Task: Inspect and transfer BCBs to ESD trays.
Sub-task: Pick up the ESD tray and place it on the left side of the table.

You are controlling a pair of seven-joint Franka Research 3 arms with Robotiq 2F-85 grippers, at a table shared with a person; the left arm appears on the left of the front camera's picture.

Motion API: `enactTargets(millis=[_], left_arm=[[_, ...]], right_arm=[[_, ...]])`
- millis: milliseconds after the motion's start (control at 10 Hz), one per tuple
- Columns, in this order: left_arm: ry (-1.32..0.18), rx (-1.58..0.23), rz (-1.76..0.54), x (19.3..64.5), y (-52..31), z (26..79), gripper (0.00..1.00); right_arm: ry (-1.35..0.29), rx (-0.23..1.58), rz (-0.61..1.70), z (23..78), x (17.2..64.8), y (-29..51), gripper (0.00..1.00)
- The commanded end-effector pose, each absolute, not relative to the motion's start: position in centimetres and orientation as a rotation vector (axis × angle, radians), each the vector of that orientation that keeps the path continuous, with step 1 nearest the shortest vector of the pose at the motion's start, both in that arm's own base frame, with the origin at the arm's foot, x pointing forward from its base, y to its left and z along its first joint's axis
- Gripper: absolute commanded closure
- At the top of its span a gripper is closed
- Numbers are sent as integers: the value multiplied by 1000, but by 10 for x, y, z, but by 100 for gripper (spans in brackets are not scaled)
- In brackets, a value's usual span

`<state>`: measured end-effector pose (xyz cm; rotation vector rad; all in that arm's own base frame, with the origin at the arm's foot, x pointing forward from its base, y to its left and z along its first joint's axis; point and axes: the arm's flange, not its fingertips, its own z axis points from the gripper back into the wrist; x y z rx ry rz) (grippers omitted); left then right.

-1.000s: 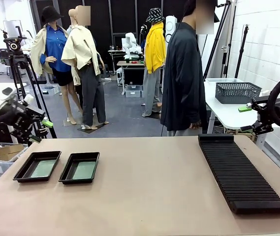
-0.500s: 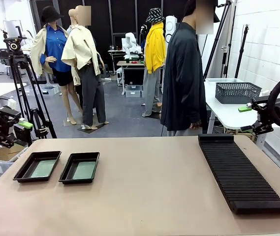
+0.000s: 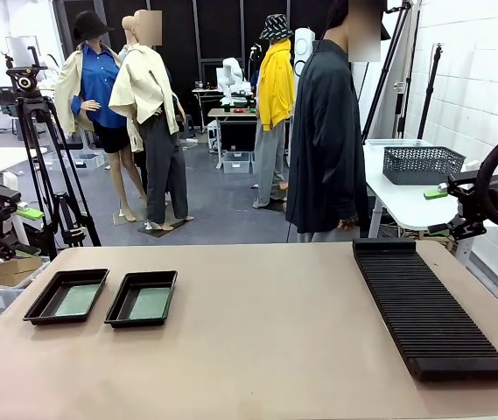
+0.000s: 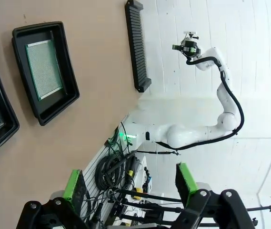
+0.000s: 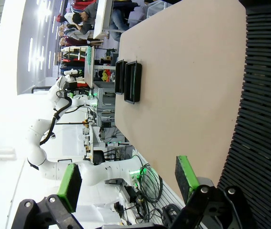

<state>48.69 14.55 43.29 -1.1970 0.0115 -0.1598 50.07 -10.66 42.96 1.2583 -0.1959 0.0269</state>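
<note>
Your 2 ESD trays (image 3: 66,296) (image 3: 143,298) sit side by side at 9 o'clock on the counter (image 3: 257,350), each with 1 green BCB (image 3: 77,300) (image 3: 150,303) flat inside. Both pincers (image 3: 8,223) (image 3: 452,208) hang spread apart and empty, off the counter's edges. Any low re-entry by the left pincer risks clipping the nearer tray's flared rim and shifting its board.

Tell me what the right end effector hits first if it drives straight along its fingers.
Probably the tan tabletop, over toward the trays; depth is unclear. The open right end effector holds nothing.
</note>
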Motion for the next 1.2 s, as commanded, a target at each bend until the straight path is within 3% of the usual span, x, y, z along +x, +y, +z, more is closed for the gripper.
enactTargets(millis=[0,1100], left_arm=[[-1,-1184,-146,485,146,435,0],[-1,-1184,-146,485,146,435,0]], right_arm=[[-195,1250,25,430,500,-106,0],[-195,1250,25,430,500,-106,0]])
